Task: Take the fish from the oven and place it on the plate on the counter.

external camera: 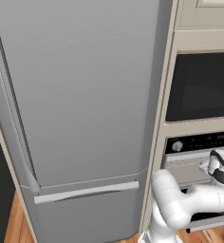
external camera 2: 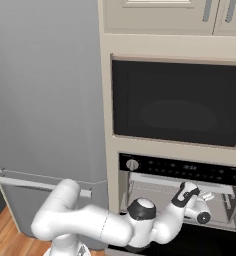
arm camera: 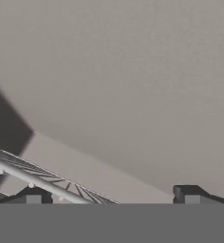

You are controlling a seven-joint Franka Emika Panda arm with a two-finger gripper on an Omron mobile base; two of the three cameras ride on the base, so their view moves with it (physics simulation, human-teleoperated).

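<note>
Inside the oven mouth: we find the gripper (arm camera: 109,199) reaching into the oven (external camera 2: 177,187), whose door hangs open below the black control strip (external camera 2: 185,170).
Hand state: fingertips (arm camera: 190,195) spread wide, nothing between them.
Step in hand: we judge this the reach for the fish, before any grasp.
Fish location: we cannot see it; in the hand view a wire rack (arm camera: 42,178) crosses the lower left against grey inner walls (rack surface mostly hidden).
Oven contents: rack confirmed; nothing else made out.
Next move: in our judgement, tilt the hand down toward the rack, find the fish, then close on it.
Plate and counter: outside these views.
Neighbouring units: fridge (external camera: 80,95) left, black-glass appliance (external camera 2: 177,102) above.
</note>
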